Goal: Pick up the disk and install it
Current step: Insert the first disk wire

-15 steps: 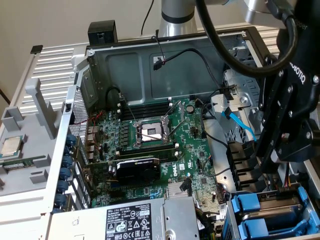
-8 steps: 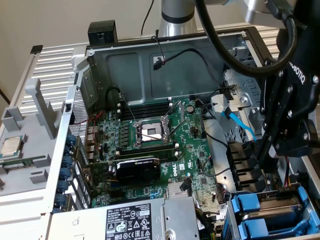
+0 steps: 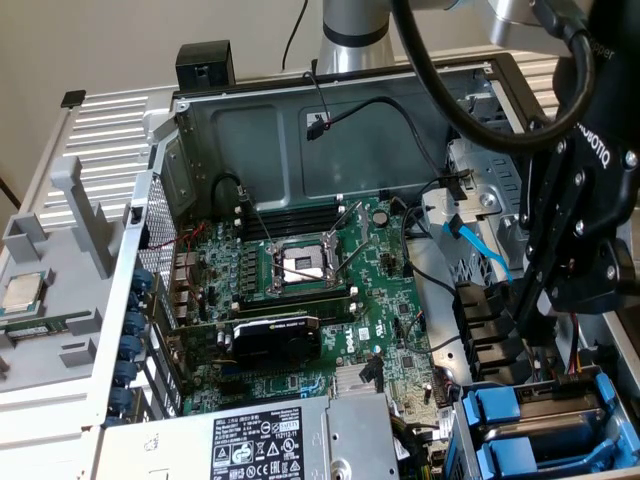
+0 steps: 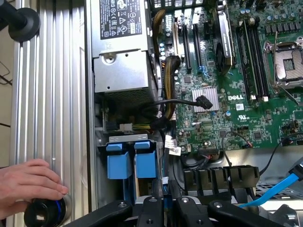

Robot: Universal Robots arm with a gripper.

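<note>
Two disks in bright blue carriers sit side by side in the drive cage at the case's corner: one carrier [image 4: 144,161] nearer the motherboard, the other [image 4: 118,161] beside it. In the exterior view they lie at the lower right [image 3: 505,415]. My black gripper [image 3: 525,325] hangs over the black drive slots [image 3: 485,320] just beyond them. In the wrist view its fingers [image 4: 151,208] stand almost together, so the gripper [image 4: 166,208] is shut. A thin blue sliver shows in the gap; I cannot tell whether it is gripped.
A person's hand [image 4: 28,182] rests on a black knob [image 4: 45,213] outside the case wall. The grey power-supply box [image 3: 250,440] sits beside the drive cage. The motherboard's open processor socket [image 3: 300,265] lies mid-case. A blue cable [image 3: 475,245] runs near the black slots. A processor chip [image 3: 25,292] lies in a tray outside.
</note>
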